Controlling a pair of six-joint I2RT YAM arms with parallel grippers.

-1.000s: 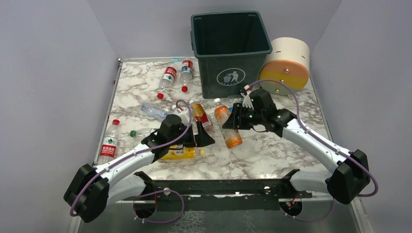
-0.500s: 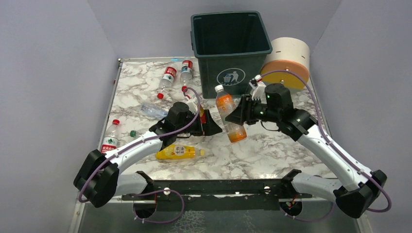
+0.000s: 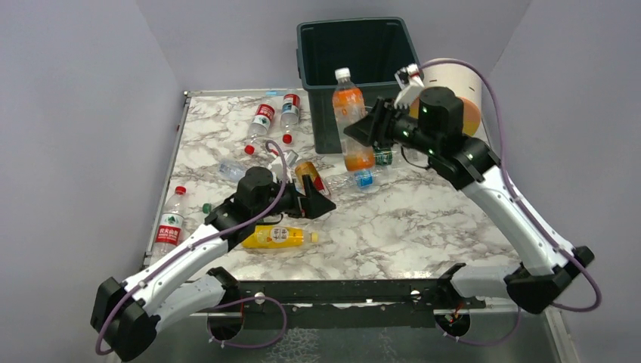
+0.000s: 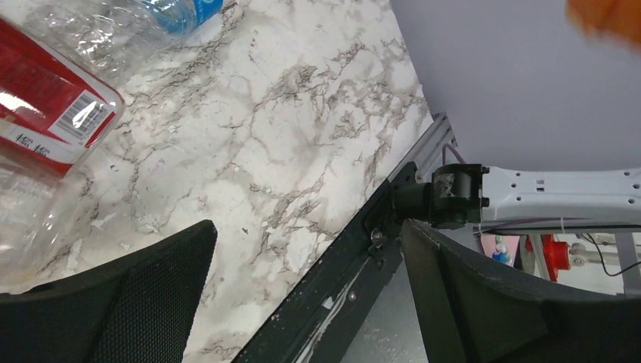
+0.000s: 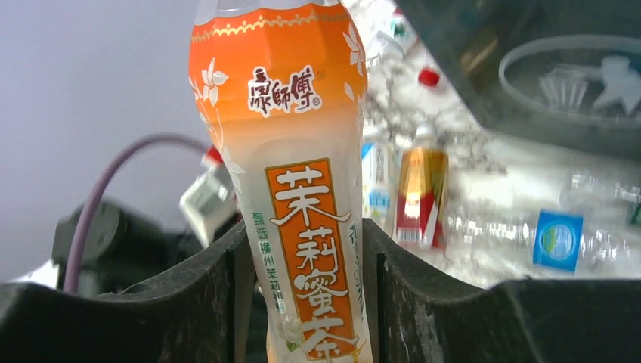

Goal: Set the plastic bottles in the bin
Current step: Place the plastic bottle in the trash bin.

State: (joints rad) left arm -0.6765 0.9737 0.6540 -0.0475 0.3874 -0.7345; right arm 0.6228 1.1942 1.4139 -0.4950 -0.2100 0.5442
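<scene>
We judge ourselves mid-carry: right jaws clamped on the near-upright orange-labelled clear plastic bottle [image 3: 350, 113], held aloft at the front of the tall dark green plastic bin [image 3: 325, 113], left jaws apart and empty; next we must clear its rim, then release.

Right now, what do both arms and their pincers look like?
The left arm and the right arm have white links, black joints and bases, and a purple cable looping along each. The left pincer and the right pincer have broad matte black fingers.

orange bottle [image 3: 350, 113] lifted to bin [image 3: 317, 113] height in right gripper [image 3: 361, 128], left gripper [image 3: 317, 204] apparently shifted
</scene>
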